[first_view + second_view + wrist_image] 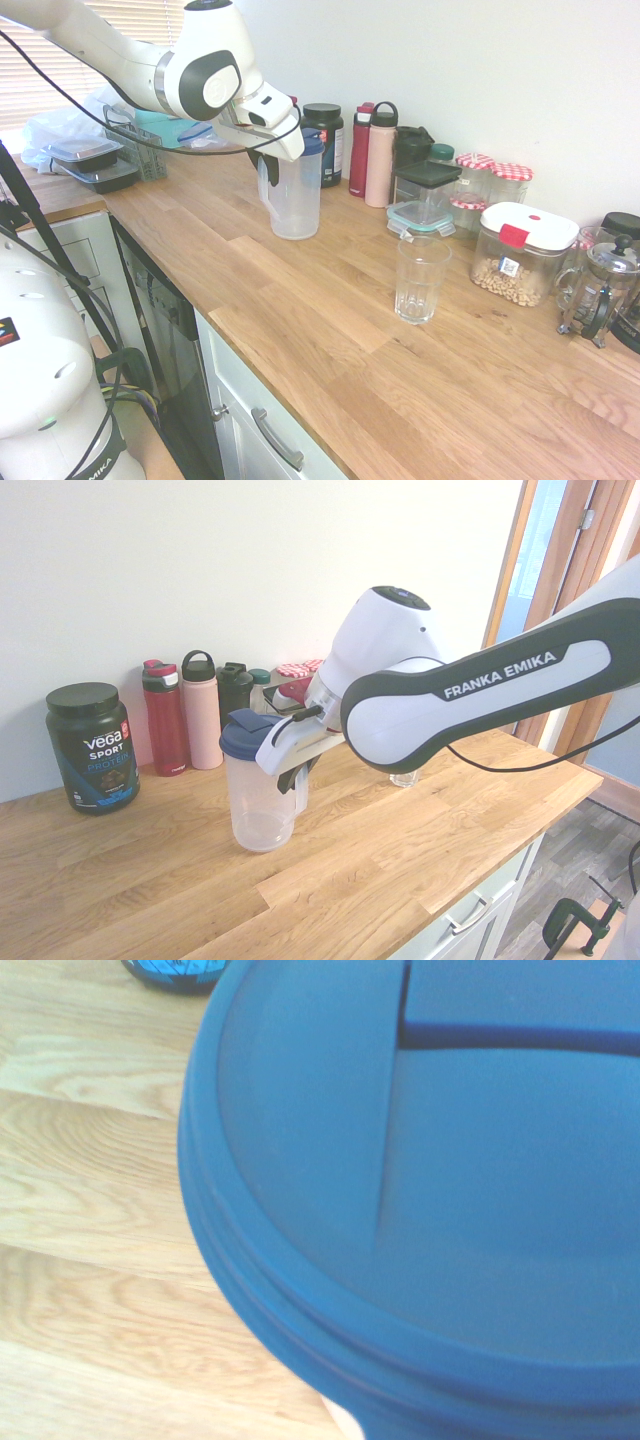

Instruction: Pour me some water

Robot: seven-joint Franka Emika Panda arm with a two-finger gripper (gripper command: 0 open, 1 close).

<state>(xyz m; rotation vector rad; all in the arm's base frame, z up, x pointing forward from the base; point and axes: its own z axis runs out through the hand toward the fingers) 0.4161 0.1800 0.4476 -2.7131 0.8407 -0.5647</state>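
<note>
Evidently the gripper point(268, 170) is closed on the handle of the pitcher point(297, 195), its fingers drawn in around that grip. In the first exterior view, the glass point(422, 280) lies well apart at about four o'clock from the fingers, while the pitcher's long axis runs upright. The next move probably calls for setting the pitcher down on the counter, then letting go of its handle. Cloudy, smooth plastic forms the tall body; the round blue lid point(250, 735) looks matte, the glass clear and faceted (I cannot tell how much water there is).
</note>
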